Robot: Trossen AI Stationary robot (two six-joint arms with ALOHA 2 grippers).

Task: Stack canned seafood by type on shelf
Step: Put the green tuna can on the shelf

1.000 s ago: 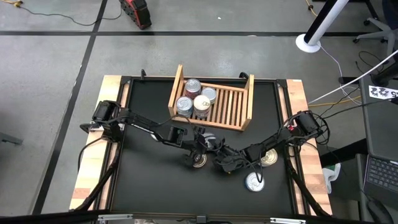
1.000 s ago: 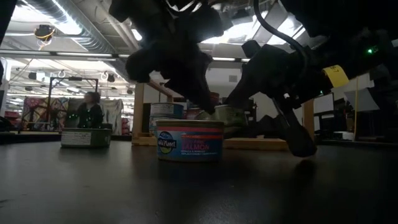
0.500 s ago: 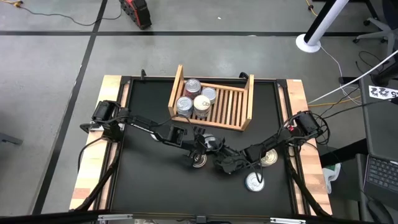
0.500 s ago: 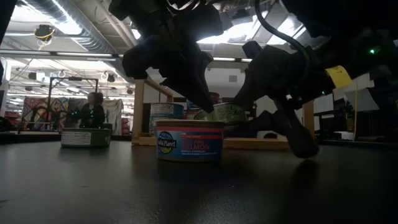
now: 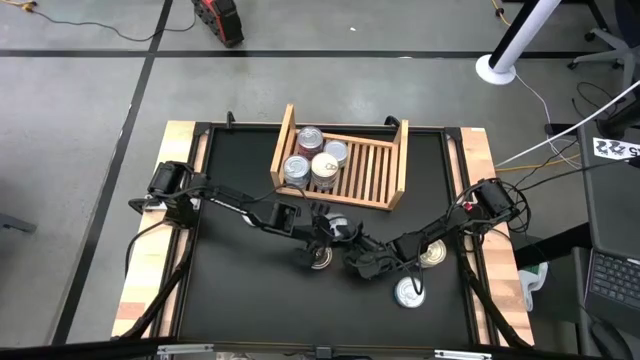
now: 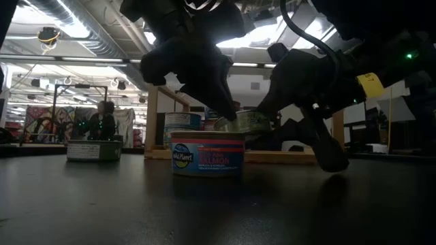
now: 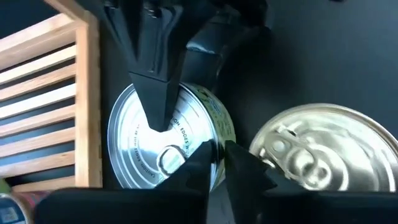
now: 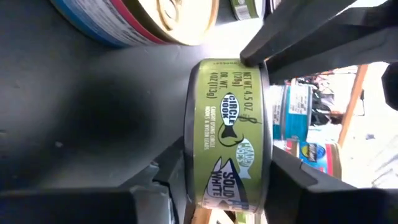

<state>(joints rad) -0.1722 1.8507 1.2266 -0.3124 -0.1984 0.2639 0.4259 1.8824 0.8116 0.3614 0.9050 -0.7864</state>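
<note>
Closing since a second ago, the right gripper fingers clasp the green-labelled tin for shelving, while the left gripper fingers, barely parted, rest on its lid.

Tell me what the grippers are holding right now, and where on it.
The right gripper holds a green tin by its top and bottom faces. The left gripper touches the same tin's lid rim; whether it grips is unclear.

The high view looks straight down on the whole black table, wooden slatted shelf in the upper centre. The low view sits at tabletop level, facing the room. Both wrist views press close on the same green-labelled round tin, also centre in the low view.
</note>
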